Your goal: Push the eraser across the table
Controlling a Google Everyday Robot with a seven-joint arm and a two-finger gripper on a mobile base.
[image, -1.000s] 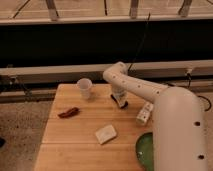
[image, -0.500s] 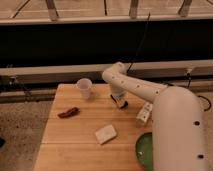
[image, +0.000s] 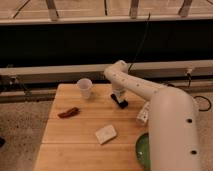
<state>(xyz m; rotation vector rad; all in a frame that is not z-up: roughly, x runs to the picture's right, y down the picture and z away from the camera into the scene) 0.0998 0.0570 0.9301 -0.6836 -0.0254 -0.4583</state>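
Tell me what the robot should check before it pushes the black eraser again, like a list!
1. Gripper down low by the eraser, near the table's far edge: ok.
2. Gripper really touching the eraser: cannot tell.
3. Eraser lying on the table: ok.
4. White cup apart from the eraser, off to its left in the picture: ok.
5. White pad and green plate nearer the camera, away from the eraser: ok.

White cup [image: 85, 88], reddish-brown item [image: 68, 112], pale pad [image: 106, 133], green plate [image: 141, 150]
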